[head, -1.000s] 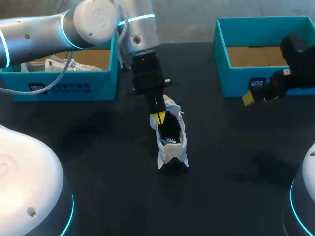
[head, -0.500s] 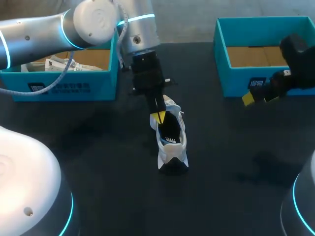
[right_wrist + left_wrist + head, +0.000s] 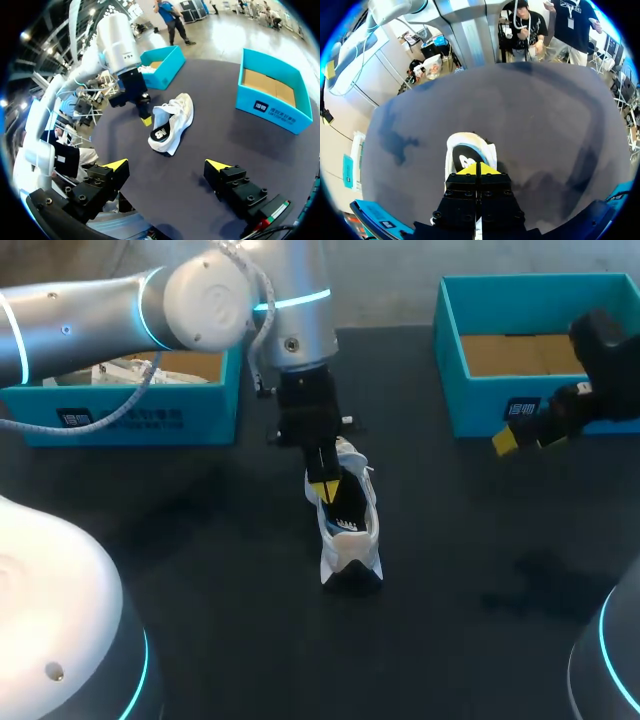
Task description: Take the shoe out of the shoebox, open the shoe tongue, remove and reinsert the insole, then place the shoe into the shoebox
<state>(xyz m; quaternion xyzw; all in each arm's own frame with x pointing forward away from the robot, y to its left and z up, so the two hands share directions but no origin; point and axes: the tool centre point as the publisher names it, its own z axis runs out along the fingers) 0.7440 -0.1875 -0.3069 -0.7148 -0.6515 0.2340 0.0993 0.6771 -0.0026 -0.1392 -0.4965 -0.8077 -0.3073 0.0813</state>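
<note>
Head view: shoe (image 3: 350, 530) on worktop (image 3: 200, 540), frame centre; left gripper (image 3: 320, 487) tips pressed together at its collar; right gripper (image 3: 508, 440) wide, mid-right.

The head camera sits high behind the robot and looks down on the dark surface (image 3: 200, 540). It is far enough back to take in the left shoebox (image 3: 150, 418), the right shoebox (image 3: 480, 405) and the shoe (image 3: 348, 530) between them. The left wrist camera looks down along the left gripper (image 3: 478, 169), close over the shoe. The right wrist camera looks out past the right gripper (image 3: 167, 163) from well back, across the surface toward the left arm (image 3: 117, 40). It shares the shoe and both shoeboxes with the head view.
</note>
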